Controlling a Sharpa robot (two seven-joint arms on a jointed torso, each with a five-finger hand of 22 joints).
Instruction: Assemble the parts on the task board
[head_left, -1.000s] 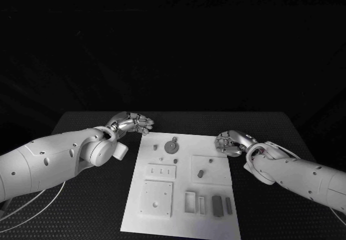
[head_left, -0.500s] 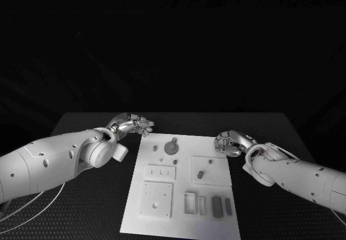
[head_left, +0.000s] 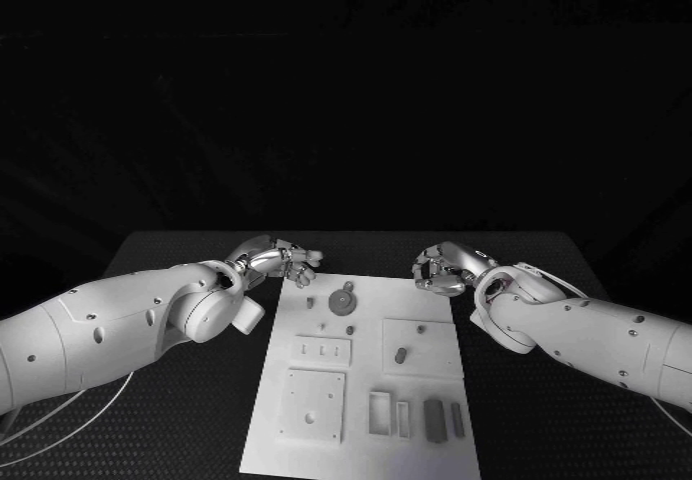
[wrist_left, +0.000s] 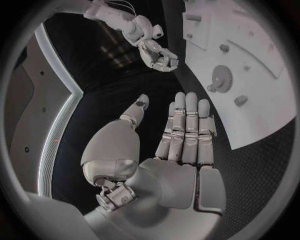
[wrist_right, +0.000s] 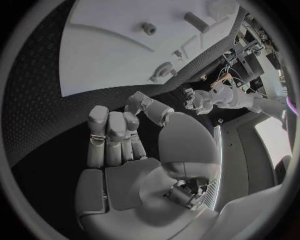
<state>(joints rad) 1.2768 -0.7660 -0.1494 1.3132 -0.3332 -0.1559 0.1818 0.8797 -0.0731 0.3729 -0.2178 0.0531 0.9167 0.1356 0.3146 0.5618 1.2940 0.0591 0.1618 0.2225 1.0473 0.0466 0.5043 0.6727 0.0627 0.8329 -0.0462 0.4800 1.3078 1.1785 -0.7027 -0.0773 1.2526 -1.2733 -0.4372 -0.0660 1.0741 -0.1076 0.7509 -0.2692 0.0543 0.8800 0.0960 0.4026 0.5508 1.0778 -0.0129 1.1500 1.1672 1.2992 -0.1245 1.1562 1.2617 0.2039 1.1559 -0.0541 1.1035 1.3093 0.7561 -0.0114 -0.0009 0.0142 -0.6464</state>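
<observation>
From the head view, the left hand (head_left: 278, 262) and right hand (head_left: 441, 270) are flanking the task board's (head_left: 433, 345) far edge, fingers curled, holding nothing; the round disc part (head_left: 343, 298) is lying between them, nearer the left.

In the left wrist view, the disc (wrist_left: 221, 77) is sitting beyond the outstretched fingers (wrist_left: 187, 120), bare bench (wrist_left: 119, 90) between.

In the right wrist view, the fingers (wrist_right: 109, 132) are hovering over bench beside the board's edge.
</observation>
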